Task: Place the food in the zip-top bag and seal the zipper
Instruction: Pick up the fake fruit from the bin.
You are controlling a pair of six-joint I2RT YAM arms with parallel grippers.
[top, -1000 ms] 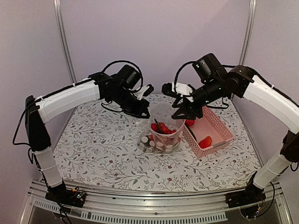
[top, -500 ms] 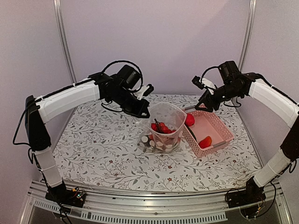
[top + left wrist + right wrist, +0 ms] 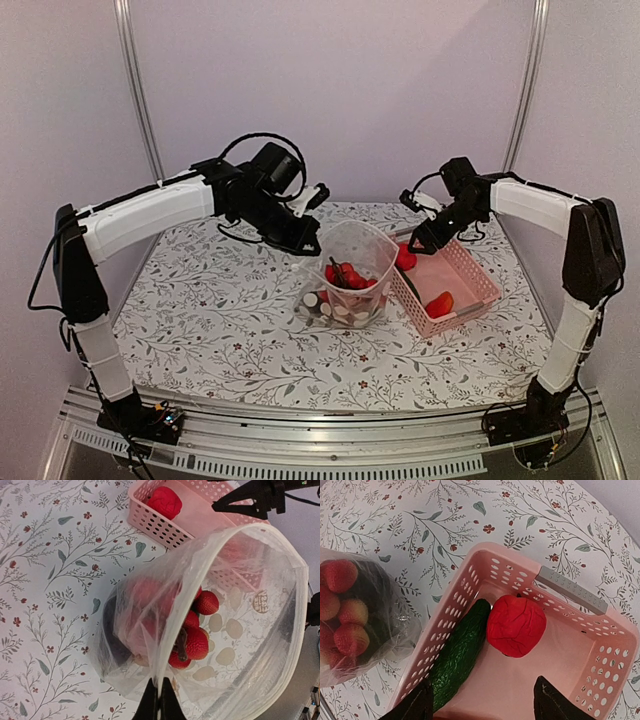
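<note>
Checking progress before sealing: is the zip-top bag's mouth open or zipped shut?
Open. The zip-top bag stands upright, its rim spread in a wide loop, with the left gripper pinching one edge.

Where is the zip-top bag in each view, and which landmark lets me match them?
Top external: the zip-top bag stands at the table's centre, just left of the pink basket.
Left wrist: the bag fills the centre and right, the basket at the top.
Right wrist: the bag shows at the left edge, the basket beside it.
Shared landmark: the pink basket.
</note>
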